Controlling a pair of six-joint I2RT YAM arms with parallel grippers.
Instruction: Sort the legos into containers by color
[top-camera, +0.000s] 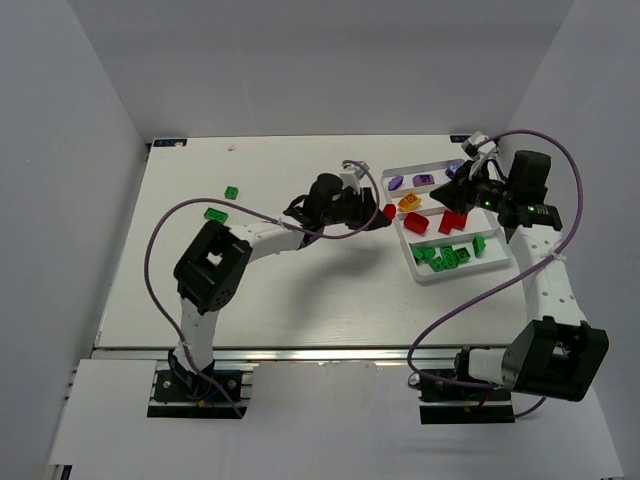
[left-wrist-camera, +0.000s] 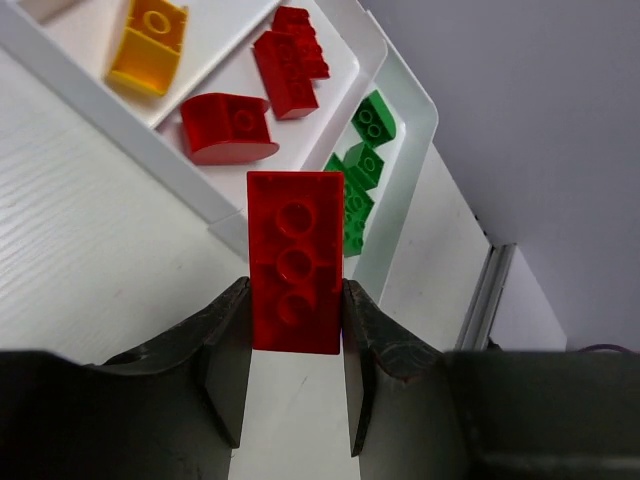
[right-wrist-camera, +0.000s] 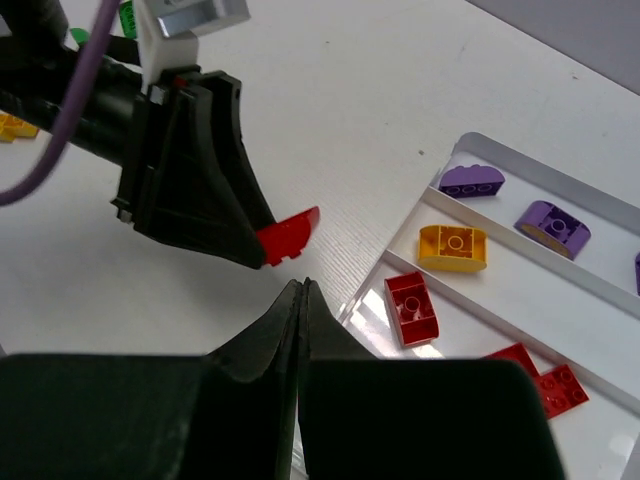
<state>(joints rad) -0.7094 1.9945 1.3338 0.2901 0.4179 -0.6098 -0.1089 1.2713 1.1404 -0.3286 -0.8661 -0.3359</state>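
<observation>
My left gripper (left-wrist-camera: 295, 290) is shut on a red brick (left-wrist-camera: 295, 260), holding it by its long sides just short of the white tray's (top-camera: 470, 273) left side. From above, the red brick (top-camera: 388, 212) hangs beside the tray's left rim. The tray's compartments hold purple (right-wrist-camera: 472, 180) and yellow (right-wrist-camera: 452, 247) pieces, red pieces (left-wrist-camera: 228, 128), and green bricks (left-wrist-camera: 372, 118). My right gripper (right-wrist-camera: 302, 285) is shut with nothing in it, hovering over the tray's left edge, close to the held red brick (right-wrist-camera: 288, 235).
Two green bricks (top-camera: 231, 192) (top-camera: 215, 213) lie loose on the table at the far left. A yellow piece (right-wrist-camera: 12, 125) shows at the left edge of the right wrist view. The left arm's black wrist (right-wrist-camera: 195, 180) is close in front of my right gripper.
</observation>
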